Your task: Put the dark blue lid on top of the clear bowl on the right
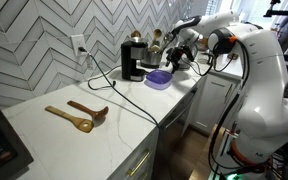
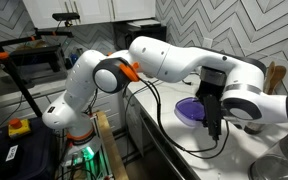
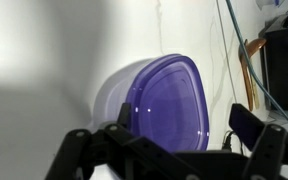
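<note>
The dark blue lid [image 3: 169,105] is a rounded square and purple-blue. It rests on the clear bowl [image 3: 109,95], whose pale wall shows under its left rim in the wrist view. The pair stands on the white counter in both exterior views [image 1: 159,78] [image 2: 191,110]. My gripper [image 3: 181,125] is open and empty, its two black fingers spread wide, just above and beside the lid without touching it. It also shows in both exterior views [image 1: 179,55] [image 2: 215,128].
A black coffee machine [image 1: 132,60] stands against the chevron wall just behind the bowl, with black cables [image 1: 124,95] trailing across the counter. Two wooden spoons [image 1: 79,115] lie further along. A pot of utensils stands at the back near the wall.
</note>
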Available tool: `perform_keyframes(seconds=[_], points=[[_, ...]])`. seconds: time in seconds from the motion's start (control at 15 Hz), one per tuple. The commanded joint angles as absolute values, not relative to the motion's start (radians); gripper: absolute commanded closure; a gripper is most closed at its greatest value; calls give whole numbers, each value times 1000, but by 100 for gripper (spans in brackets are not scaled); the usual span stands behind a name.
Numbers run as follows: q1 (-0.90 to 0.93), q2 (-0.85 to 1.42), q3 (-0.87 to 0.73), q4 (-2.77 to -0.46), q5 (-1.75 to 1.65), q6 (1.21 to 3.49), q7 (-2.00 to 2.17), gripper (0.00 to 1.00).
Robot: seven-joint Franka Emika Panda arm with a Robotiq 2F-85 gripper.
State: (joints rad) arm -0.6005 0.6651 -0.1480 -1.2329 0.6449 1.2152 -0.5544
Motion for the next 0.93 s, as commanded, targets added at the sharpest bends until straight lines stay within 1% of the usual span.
perform_keyframes(seconds=[0.0, 0.53, 0.87], points=[[-588, 643, -167, -1255, 614, 1233, -527, 0], [-557, 592, -188, -1284, 543, 1292, -524, 0], [-499, 482, -203, -1378, 433, 1402, -541, 0]])
